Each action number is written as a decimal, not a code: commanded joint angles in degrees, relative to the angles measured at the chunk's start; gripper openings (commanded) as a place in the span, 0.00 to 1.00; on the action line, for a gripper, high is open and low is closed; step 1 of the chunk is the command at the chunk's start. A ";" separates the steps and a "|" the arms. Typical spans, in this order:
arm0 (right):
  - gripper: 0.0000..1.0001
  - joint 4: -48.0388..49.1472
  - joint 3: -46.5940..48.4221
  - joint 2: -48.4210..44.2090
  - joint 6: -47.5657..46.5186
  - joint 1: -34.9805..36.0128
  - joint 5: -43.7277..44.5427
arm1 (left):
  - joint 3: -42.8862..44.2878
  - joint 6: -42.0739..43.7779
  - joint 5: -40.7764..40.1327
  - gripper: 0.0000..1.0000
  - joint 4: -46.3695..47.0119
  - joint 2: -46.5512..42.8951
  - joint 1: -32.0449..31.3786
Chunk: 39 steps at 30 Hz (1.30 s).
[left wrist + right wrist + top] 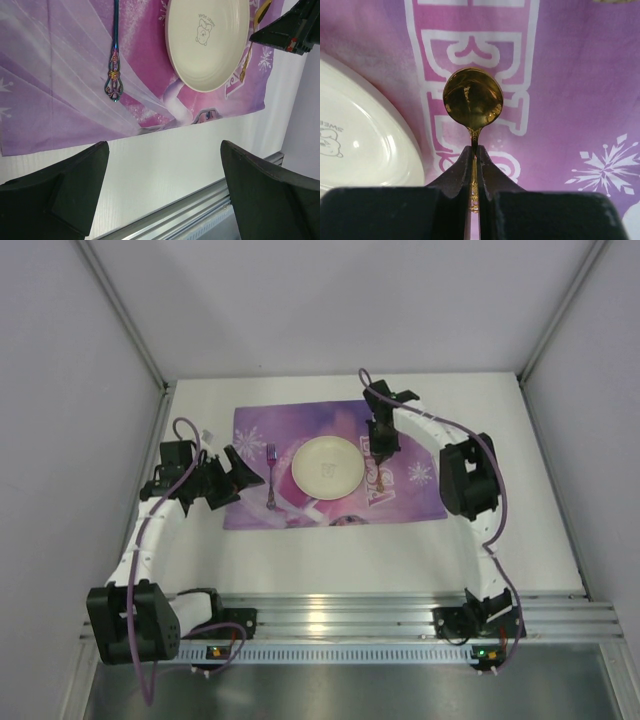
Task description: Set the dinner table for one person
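the counter (330, 550) is the wide white surface that fills the middle of the top view, from the metal rail (400, 615) low in the frame up to the grey back wall. a purple placemat (262, 425) lies flat on it at centre frame. a cream plate (326, 467) sits on the mat, and a fork (270, 475) lies just left of the plate, apart from it. the left pincer (245, 472) is at the mat's left edge with its jaws spread and nothing between them. the right pincer (383, 452) points down just right of the plate; what it grips is too small to make out here.

in the left wrist view the left pincer (162, 185) stands wide open, its two dark fingers (55, 195) in the lower corners over bare counter (165, 150). the placemat (60, 75) fills the upper frame, with the fork (115, 75) at upper left and the plate (207, 42) at top centre. at upper right the right pincer (280, 32) holds a gold spoon (245, 65) beside the plate's rim.

in the right wrist view the right pincer (475, 165) is closed on the handle of the spoon (472, 97), whose bowl points to the top of the frame over the white lettering of the placemat (570, 100). the plate (365, 145) is at the left edge, near the spoon but not touching it. whether the spoon rests on the mat i cannot tell.
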 commanded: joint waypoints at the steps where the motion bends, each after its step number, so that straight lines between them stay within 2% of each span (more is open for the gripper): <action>1: 0.00 0.32 3.46 1.76 1.07 0.35 1.70 | 0.90 1.36 -1.05 0.98 -1.64 -1.62 0.19; 8: 0.00 0.24 2.93 3.87 2.04 0.35 2.22 | 1.08 1.27 -1.49 0.98 -1.73 -1.35 0.28; 10: 0.03 0.32 2.67 4.05 2.04 0.35 2.31 | 1.17 1.09 -1.84 0.98 -1.64 -1.27 0.19; 13: 0.21 0.32 2.67 3.79 1.78 0.26 2.75 | 1.08 0.74 -2.10 0.98 -1.56 -1.18 0.28; 17: 0.37 0.15 2.76 1.60 1.07 -0.09 2.84 | 0.99 0.30 -2.80 0.98 -1.29 -1.27 0.19; 21: 0.45 -1.16 2.50 -3.23 0.11 -0.09 2.75 | 1.78 0.21 -4.65 0.98 -1.56 -1.35 0.19; 28: 0.58 -2.49 -1.81 -21.40 -1.82 -0.09 1.96 | 6.08 0.39 -12.46 0.98 -3.66 -1.88 0.28; 32: 0.61 -2.31 -5.93 -31.44 -3.05 -0.01 1.61 | 8.72 0.57 -26.50 0.98 -5.33 -0.92 0.19; 33: 0.61 -0.66 -9.25 -33.72 -3.76 0.17 1.87 | 8.55 0.04 -35.50 0.98 -4.55 -0.74 0.19; 35: 0.62 2.94 -14.79 -42.67 -4.46 0.69 2.93 | 5.85 0.56 -42.24 0.98 -2.19 -1.35 0.19; 36: 0.63 7.92 -21.96 -46.10 -5.07 0.78 3.19 | 4.35 3.09 -43.84 0.98 0.53 -1.88 0.19; 37: 0.68 10.32 -25.42 -52.84 -5.08 0.78 4.58 | 2.85 4.59 -45.85 0.98 5.34 -2.66 0.19; 39: 0.77 16.12 -35.27 -59.03 -5.08 0.78 6.09 | -0.93 9.16 -47.71 0.99 9.85 -2.41 0.19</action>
